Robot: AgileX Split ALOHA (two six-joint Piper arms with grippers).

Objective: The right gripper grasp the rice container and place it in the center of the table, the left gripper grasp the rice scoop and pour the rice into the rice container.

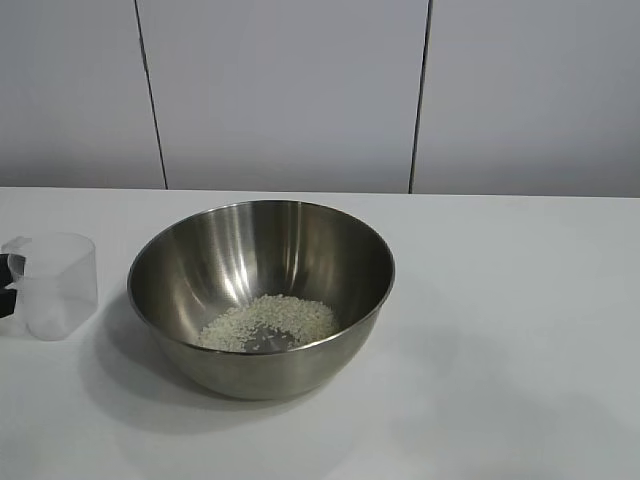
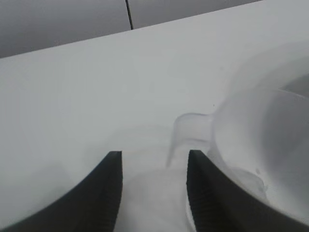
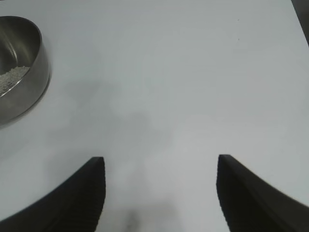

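The rice container (image 1: 300, 245), a wide steel bowl, stands in the middle of the table (image 1: 510, 330) with a low heap of rice (image 1: 268, 322) in its bottom. To its left the rice scoop (image 1: 55, 285), a frosted plastic cup, stands upright on the table. Only a black bit of my left gripper (image 1: 7, 285) shows behind the scoop at the picture's edge. In the left wrist view that gripper (image 2: 154, 157) is open, and the scoop's handle (image 2: 186, 128) lies just ahead of its tips. My right gripper (image 3: 161, 162) hangs open over bare table, well away from the rice container (image 3: 31, 77).
A pale panelled wall (image 1: 290, 90) runs behind the table's far edge. The tabletop to the right of the bowl is bare white surface.
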